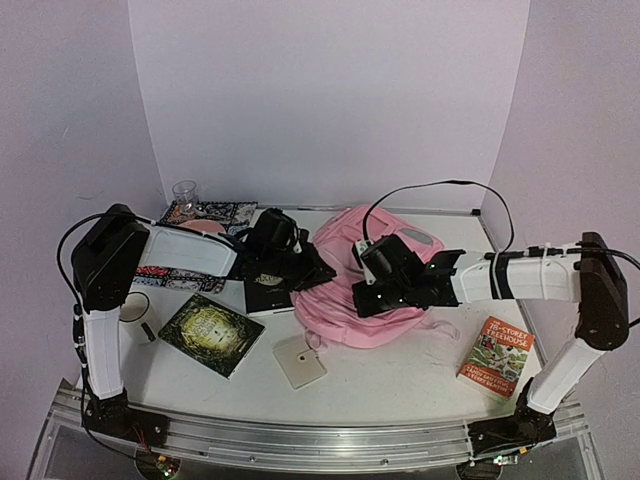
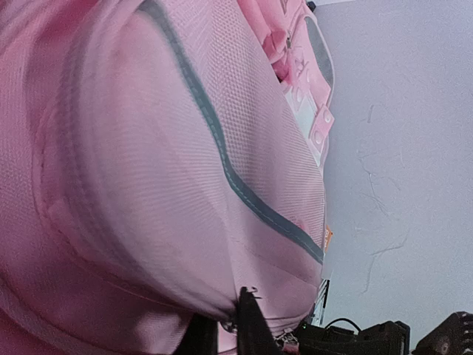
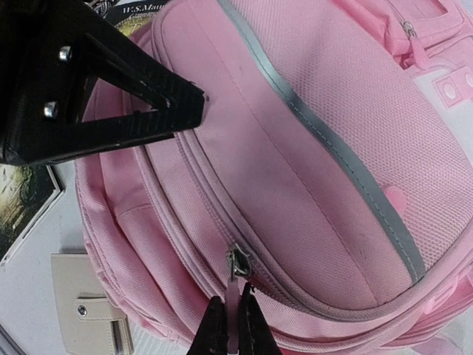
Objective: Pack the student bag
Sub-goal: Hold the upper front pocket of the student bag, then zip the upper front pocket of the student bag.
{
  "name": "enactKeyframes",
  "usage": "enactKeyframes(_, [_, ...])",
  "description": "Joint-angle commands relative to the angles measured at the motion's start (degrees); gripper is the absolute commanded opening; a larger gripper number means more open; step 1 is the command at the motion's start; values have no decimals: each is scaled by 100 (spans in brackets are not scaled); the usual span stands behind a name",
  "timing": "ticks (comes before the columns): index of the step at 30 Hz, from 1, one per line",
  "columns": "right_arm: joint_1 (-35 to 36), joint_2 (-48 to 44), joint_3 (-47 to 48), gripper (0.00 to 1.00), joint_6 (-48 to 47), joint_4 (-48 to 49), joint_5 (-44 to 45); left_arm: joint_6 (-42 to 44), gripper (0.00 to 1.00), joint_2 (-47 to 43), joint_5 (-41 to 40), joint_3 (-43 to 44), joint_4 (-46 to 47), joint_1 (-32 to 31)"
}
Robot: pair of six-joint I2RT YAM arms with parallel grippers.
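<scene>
- Two arms are extended inward over the counter [image 1: 400,385], and both grippers are set on the student bag [image 1: 345,315], which is lying flat at the middle of the counter.
- The left arm [image 1: 190,250] is bent sharply at a raised elbow, with its white forearm held level and directed to the right.
- The left gripper [image 3: 196,105] is placed at the bag's left edge, and its jaws are drawn together on a ridge of pink fabric beside the zip line.
- The right arm [image 1: 520,275] is folded up from its base at the near right corner, with its forearm held level and directed left across the bag.
- The right gripper [image 3: 235,329] is pointed at the front pocket, and its jaws are pressed together on the pale zipper pull [image 3: 236,265], right at the metal slider.
- A green book [image 1: 210,333], a beige snap-tab case [image 1: 300,362] and an orange paperback [image 1: 497,357] are seen lying on the counter near the bag.
</scene>
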Motion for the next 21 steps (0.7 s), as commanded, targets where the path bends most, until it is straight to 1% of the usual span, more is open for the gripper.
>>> enactKeyframes(1, [4, -143, -123, 0, -196, 165, 137, 120, 1, -40, -60, 244, 227, -37])
enactKeyframes(12, [-1000, -1198, -1330, 0, -277, -273, 316, 303, 0, -294, -17, -52, 227, 236])
enactKeyframes(16, [-1537, -1383, -1587, 0, -303, -305, 339, 462, 0, -318, 170, -10, 148, 269])
enactKeyframes(21, [-2073, -1509, -1654, 0, -411, -302, 331, 679, 0, -331, 367, -27, -18, 281])
